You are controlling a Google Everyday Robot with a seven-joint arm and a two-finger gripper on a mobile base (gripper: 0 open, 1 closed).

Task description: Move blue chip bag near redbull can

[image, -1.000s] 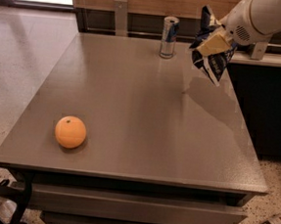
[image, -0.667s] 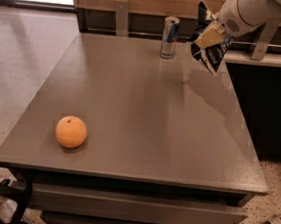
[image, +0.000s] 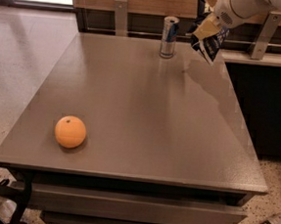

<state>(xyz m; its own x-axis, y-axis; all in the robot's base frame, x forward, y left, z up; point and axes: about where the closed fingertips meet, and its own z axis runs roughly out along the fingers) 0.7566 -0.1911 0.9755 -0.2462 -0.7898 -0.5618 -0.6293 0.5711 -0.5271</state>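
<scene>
The redbull can (image: 169, 36) stands upright at the far edge of the grey table (image: 141, 104), near its middle. The blue chip bag (image: 208, 39) is a crinkled dark navy foil bag held in the air above the table's far right part, a short way right of the can. My gripper (image: 204, 27) comes in from the top right on a white arm and is shut on the bag's upper part. The bag hangs clear of the table surface.
An orange (image: 70, 131) lies near the table's front left corner. A wooden wall with metal brackets (image: 121, 15) runs behind the table. A dark counter (image: 265, 90) stands to the right. Speckled floor surrounds the table.
The gripper with the bag has moved left, closer to the can. The can and orange have not moved.
</scene>
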